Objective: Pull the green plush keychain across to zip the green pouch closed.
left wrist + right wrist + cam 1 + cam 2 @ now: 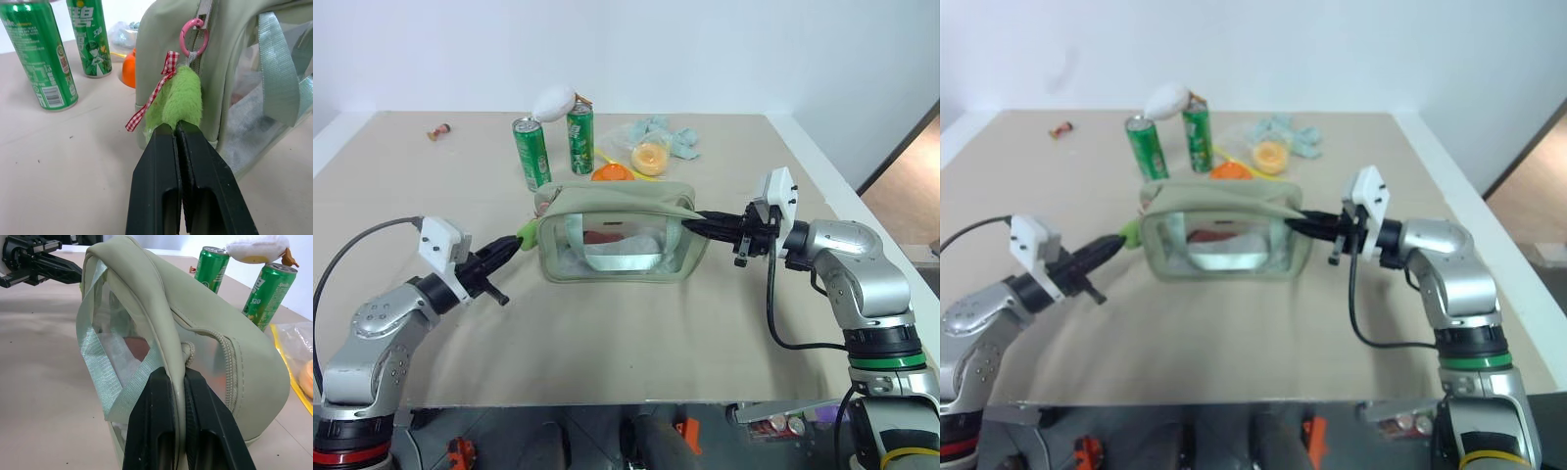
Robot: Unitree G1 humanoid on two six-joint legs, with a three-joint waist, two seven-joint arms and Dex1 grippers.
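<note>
The green pouch point(617, 235) stands at mid-table, its clear window side toward me, with the zipper point(230, 364) along its top. The green plush keychain point(178, 98) hangs from a pink ring point(193, 35) at the pouch's left end, and a red checked ribbon point(156, 88) is tied to it. My left gripper point(176, 128) is shut on the plush's lower tip; it comes in level from the left point(514, 245). My right gripper point(178, 374) is shut on the fabric edge at the pouch's right end point(690, 223).
Two green cans point(531, 154) point(579, 137) stand behind the pouch, a white plush point(554, 101) resting on them. An orange item point(612, 173), a plastic bag with an orange cup point(649, 157) and a blue-green wrapper point(680, 142) lie further back. A small object point(438, 130) sits far left.
</note>
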